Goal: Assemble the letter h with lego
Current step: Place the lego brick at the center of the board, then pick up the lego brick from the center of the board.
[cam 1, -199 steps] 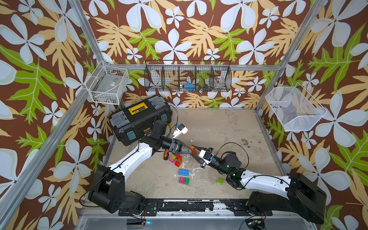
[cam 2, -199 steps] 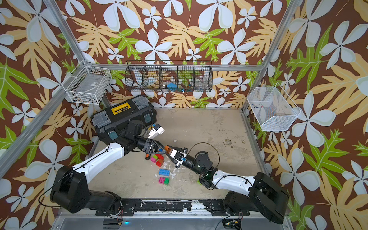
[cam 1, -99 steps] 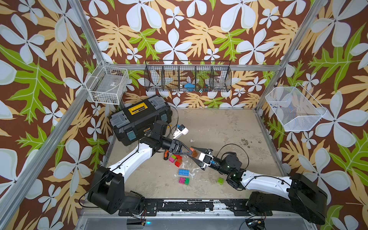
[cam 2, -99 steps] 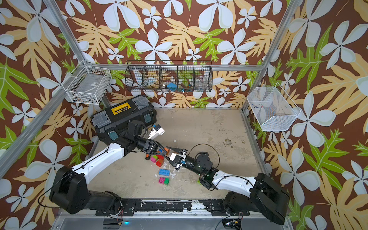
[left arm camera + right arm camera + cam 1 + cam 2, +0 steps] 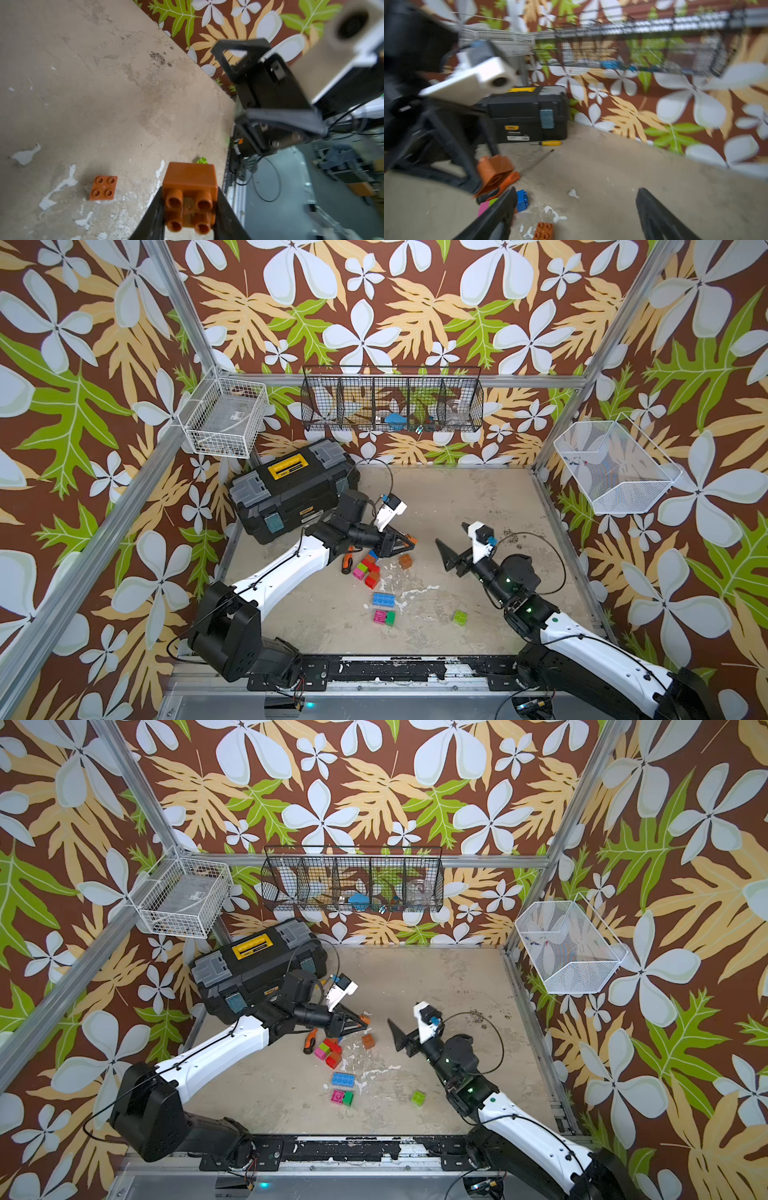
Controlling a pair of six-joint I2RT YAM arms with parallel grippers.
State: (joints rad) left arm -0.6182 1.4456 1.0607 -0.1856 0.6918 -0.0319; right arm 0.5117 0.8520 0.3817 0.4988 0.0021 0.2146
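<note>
My left gripper (image 5: 409,542) (image 5: 364,1022) (image 5: 190,197) is shut on an orange lego cube (image 5: 190,178) (image 5: 496,168), held well above the floor with its studs toward the wrist camera. My right gripper (image 5: 446,558) (image 5: 399,1040) (image 5: 576,195) stands open and empty, apart to the right of it. A second orange cube (image 5: 405,561) (image 5: 368,1041) (image 5: 103,187) (image 5: 543,230) lies on the floor between them. Pink, green and red bricks (image 5: 365,568) (image 5: 330,1050) lie clustered below the left gripper. No letter h is in view.
Nearer the front lie a long blue brick (image 5: 384,600), a pink-green pair (image 5: 384,617) and a lone green cube (image 5: 460,617). An orange-handled screwdriver (image 5: 347,562) lies beside the cluster. A black toolbox (image 5: 291,489) stands at the back left. Wire baskets hang on the walls.
The two grippers were together at the orange cube. The left one has shut on it. The right one has opened and drawn back to the right.
</note>
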